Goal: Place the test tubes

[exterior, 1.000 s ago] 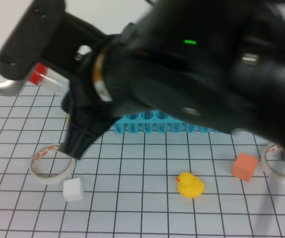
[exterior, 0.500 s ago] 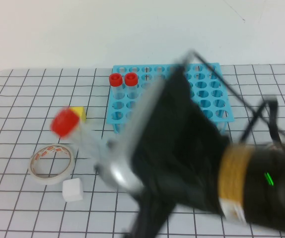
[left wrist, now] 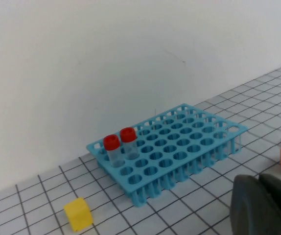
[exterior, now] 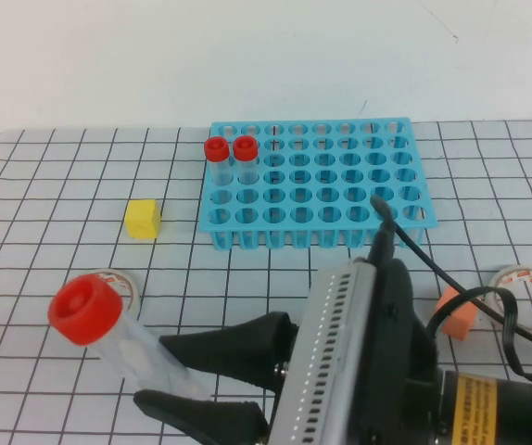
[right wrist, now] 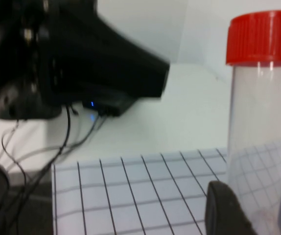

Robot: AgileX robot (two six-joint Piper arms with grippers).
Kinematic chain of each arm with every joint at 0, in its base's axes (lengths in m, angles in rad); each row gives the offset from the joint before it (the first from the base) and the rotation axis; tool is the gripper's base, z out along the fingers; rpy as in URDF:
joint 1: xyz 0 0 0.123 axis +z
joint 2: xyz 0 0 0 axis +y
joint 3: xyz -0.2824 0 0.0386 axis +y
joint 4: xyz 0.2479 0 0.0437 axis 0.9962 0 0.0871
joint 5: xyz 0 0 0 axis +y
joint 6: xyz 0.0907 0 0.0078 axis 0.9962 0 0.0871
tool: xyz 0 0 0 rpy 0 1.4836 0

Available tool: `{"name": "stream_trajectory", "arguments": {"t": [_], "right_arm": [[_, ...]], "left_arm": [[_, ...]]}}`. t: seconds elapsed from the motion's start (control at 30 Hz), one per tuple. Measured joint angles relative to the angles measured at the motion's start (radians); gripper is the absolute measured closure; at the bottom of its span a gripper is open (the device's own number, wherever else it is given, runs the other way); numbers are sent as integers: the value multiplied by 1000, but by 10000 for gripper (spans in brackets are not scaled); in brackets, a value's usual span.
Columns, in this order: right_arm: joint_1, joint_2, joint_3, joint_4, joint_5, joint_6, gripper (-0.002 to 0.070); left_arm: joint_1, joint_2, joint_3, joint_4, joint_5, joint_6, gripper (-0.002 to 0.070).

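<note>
Carry step: my right hand (exterior: 155, 373) grips a red-capped tube (exterior: 118, 336), tilted, high over the counter (exterior: 53, 195) at 7 o'clock. Rack (exterior: 340, 176) sits toward 1 o'clock w/ two tubes (exterior: 246, 158) already in. Next: pass tube to the left hand. Left hand (left wrist: 262, 205) closed, parked at 8 o'clock edge.

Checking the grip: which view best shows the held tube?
High view: cap and most of the tube show, slanted between the fingers of the right gripper at front centre. The right wrist view gives only cap and upper body; the left wrist view, a red sliver. The left gripper, shut, sits front left.
</note>
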Motion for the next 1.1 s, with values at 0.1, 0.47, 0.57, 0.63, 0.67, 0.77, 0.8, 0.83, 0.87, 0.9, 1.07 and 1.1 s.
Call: {"name": "stream_trajectory", "arguments": {"t": [0.1,0.47,0.57,0.63,0.67,0.77,0.8,0.83,0.87,0.9,1.07,1.1], "right_arm": [[0,3,1,20,-17,0,444],[0,165,1,41,-308,-10,444],[0,225,1,41,-402,-13,444],[0,265,1,41,-469,-15,444],[0,279,1,39,-500,-15,444],[0,324,1,24,-563,-15,444],[0,335,1,17,-574,-15,444],[0,345,1,5,-583,-15,444],[0,358,1,-22,-591,-15,444],[0,364,1,-38,-597,-15,444],[0,372,1,-87,-624,-15,444],[0,372,1,-89,-624,-15,444]], "left_arm": [[-2,0,5,-72,-13,2,673],[-2,0,5,-244,-24,14,354],[-2,0,5,-252,-26,14,264],[-2,0,5,-254,-26,14,239],[-2,0,5,-254,-28,16,233],[-2,0,5,-254,-34,15,223],[-2,0,5,-254,-38,15,223],[-2,0,5,-254,-41,15,223],[-2,0,5,-254,-42,15,228],[-2,0,5,-254,-43,15,235],[-2,0,5,-250,-43,18,272],[-2,0,5,-250,-43,18,276]]}}
